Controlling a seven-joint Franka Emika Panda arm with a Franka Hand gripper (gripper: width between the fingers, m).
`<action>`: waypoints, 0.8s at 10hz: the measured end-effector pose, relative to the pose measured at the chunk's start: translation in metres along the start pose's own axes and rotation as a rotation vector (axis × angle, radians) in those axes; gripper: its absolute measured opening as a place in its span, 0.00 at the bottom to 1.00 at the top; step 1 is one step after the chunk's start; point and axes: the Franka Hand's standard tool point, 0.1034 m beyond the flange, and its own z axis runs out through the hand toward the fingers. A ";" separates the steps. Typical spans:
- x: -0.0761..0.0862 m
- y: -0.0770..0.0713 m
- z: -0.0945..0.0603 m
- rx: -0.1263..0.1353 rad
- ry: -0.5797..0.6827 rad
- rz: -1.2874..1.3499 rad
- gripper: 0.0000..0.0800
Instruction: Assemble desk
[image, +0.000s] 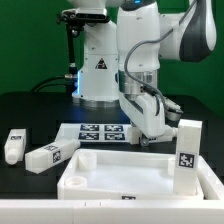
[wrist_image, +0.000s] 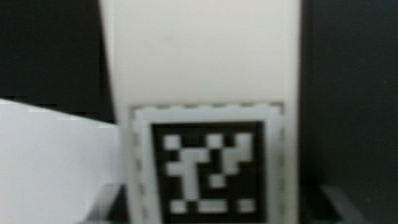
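Outwardly, in the exterior view, the white desk top (image: 115, 175) lay near on the black bench (image: 22, 112) with an upright leg (image: 188, 150) standing at its corner on the exterior view's right. A second leg (image: 12, 146) and a third leg (image: 48, 154) lay flat on the exterior view's left, while the pincer (image: 152, 128) hung low just beyond the top's far rim, near the marker board (image: 95, 130). Close up in the wrist view, a tagged leg block (wrist_image: 199, 90) ran between the pincer's dark fingers (wrist_image: 118, 200), though I could not tell whether they pinched it or stood spread beside it.
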 end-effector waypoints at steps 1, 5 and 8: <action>0.001 -0.001 0.000 0.000 0.001 -0.014 0.35; -0.008 -0.023 -0.006 0.044 0.024 -0.166 0.36; -0.004 -0.020 0.001 0.034 0.030 0.021 0.36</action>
